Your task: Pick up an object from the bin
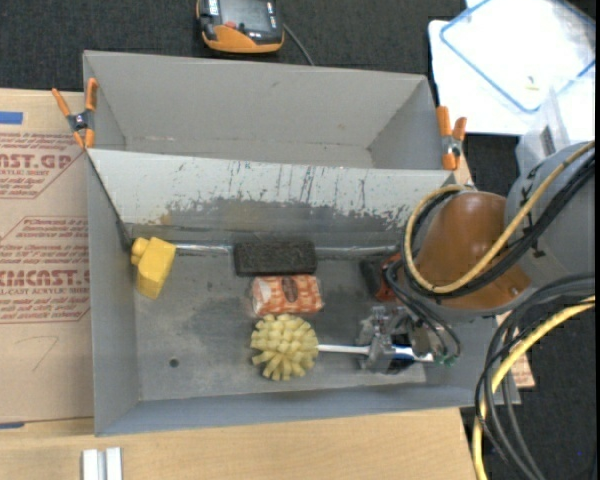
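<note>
We take the pale yellow dish brush (288,346), with its round bristly head and thin white handle, as the thing to lift. It lies flat on the floor of the grey metal bin (280,108), head to the left and handle running right, and the bin's near wall is just in front of it.

We judge it light. The head looks springy and would give under pressure, so a hold there could slide off the bristles. The handle looks stiff and narrow but smooth, and the brush may swing head-down if held far out along it. We would take the handle close to the head.

The pincer (383,346) sits low at the handle's right end, touching or very nearly touching it. We cannot tell whether it is released or clenched, nor whether the handle is inside it.

Just behind the brush head lies a small orange and white crinkled packet (287,294), near it but apart. Behind that packet, further from the brush, is a dark grey rectangular sponge block (274,258). Well to the brush's left and further back is a yellow plastic block (152,264).
</note>
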